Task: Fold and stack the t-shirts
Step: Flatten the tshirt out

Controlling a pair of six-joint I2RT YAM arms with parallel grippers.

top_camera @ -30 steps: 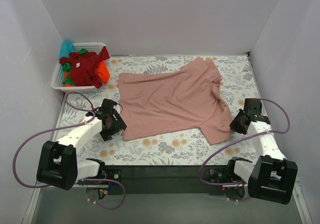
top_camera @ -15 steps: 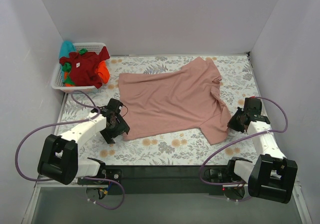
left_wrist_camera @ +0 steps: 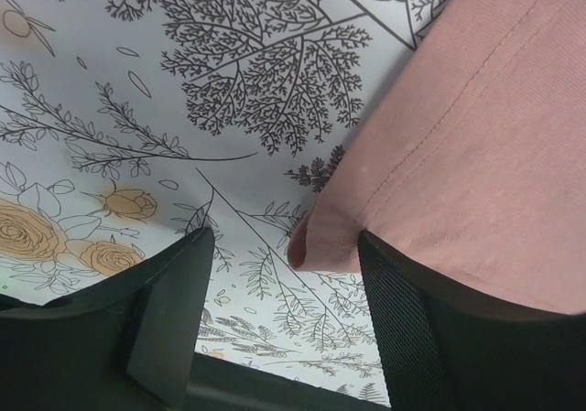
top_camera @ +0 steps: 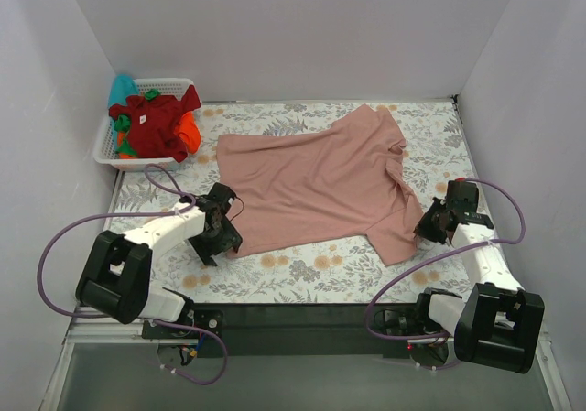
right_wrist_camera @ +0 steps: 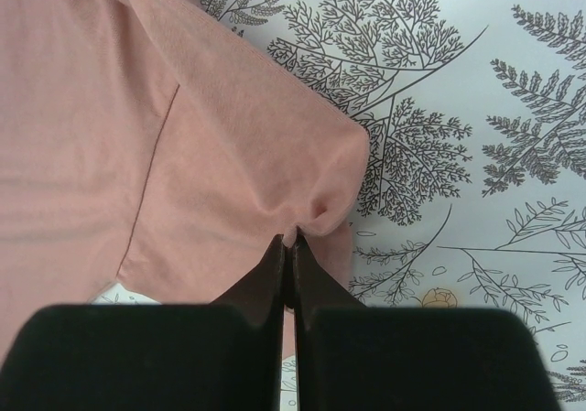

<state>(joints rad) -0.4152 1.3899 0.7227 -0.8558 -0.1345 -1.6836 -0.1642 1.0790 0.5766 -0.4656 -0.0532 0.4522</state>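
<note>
A dusty-pink t-shirt [top_camera: 311, 187] lies spread out and slightly crooked on the floral cloth. My left gripper [top_camera: 227, 233] is at its near-left hem corner. In the left wrist view it [left_wrist_camera: 286, 246] is open, with the curled hem corner [left_wrist_camera: 322, 242] between the fingers and the shirt [left_wrist_camera: 476, 155] against the right finger [left_wrist_camera: 412, 338]. My right gripper [top_camera: 424, 228] is at the shirt's right sleeve. The right wrist view shows it [right_wrist_camera: 290, 242] shut on a pinch of the sleeve edge [right_wrist_camera: 229, 155]. More t-shirts, dark red [top_camera: 151, 123], orange [top_camera: 190, 133] and teal [top_camera: 121, 89], are piled in the basket.
The white slatted basket [top_camera: 104, 151] stands at the far left corner against the wall. The floral table cloth [top_camera: 302, 274] covers the table between white walls on three sides. Purple cables loop beside both arm bases near the front edge.
My left gripper has slid right to the shirt's near-left corner and its fingers have narrowed a little. My right gripper has shifted slightly left, still pinching the sleeve.
</note>
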